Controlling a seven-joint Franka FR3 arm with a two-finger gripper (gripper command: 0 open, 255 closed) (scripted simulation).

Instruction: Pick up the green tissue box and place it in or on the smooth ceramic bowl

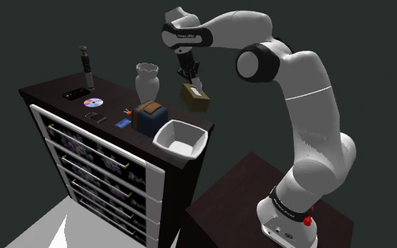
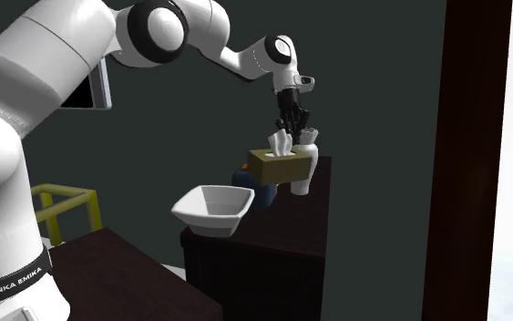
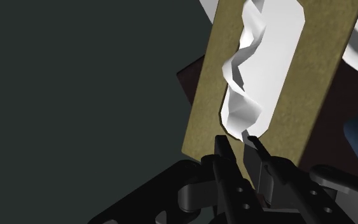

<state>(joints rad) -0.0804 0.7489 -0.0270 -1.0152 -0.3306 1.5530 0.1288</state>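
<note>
The end effector [image 1: 192,79] [image 2: 291,123] [image 3: 240,141] points down, its fingers nearly together and pinching the white tissue that sticks out of the olive-green tissue box [image 1: 197,98] [image 2: 280,167] [image 3: 206,108]. The box hangs tilted in the air, clear of the dark chest of drawers [image 1: 56,90], over the top's edge at the shoulder view's right. It is higher than the white bowl [image 1: 182,144] [image 2: 213,205], which sits at the top's corner nearest the stand. A white vase [image 1: 147,81] [image 2: 304,178] stands just beyond the box, and a dark blue boxy object [image 1: 149,118] sits beside the bowl.
</note>
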